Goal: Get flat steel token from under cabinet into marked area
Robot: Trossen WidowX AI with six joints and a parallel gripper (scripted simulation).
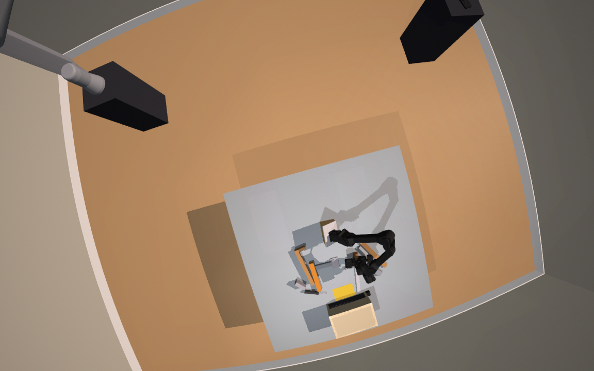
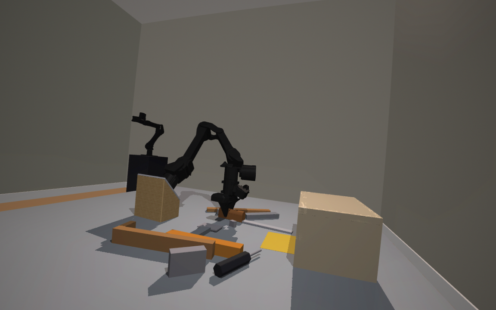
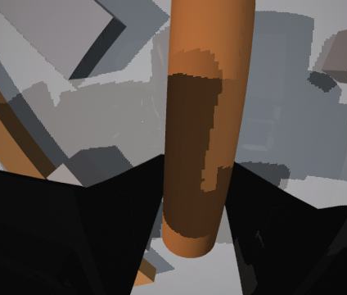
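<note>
My gripper (image 2: 225, 212) (image 3: 196, 165) is shut on the orange cylindrical handle (image 2: 238, 215) (image 3: 210, 123) of a tool, low over the table. The tool's long thin grey shaft (image 1: 358, 279) (image 2: 267, 226) runs from the handle toward the front of the beige cabinet (image 1: 353, 320) (image 2: 336, 239), right of the yellow marked area (image 1: 343, 290) (image 2: 277, 242) in the top view. I cannot tell whether its tip touches anything. Dark vent slots (image 1: 348, 300) show at the cabinet's bottom front. I see no token in any view; the space under the cabinet is hidden.
Two orange bars (image 1: 303, 264) (image 1: 314, 277), a grey block (image 1: 299, 283) (image 2: 187, 261) and a black-handled screwdriver (image 1: 310, 291) (image 2: 232, 264) lie left in the top view. A wooden block (image 2: 149, 200) with a slanted top stands near the arm's base. Another orange bar (image 2: 258, 210) and grey bar (image 2: 263, 215) lie beyond the handle.
</note>
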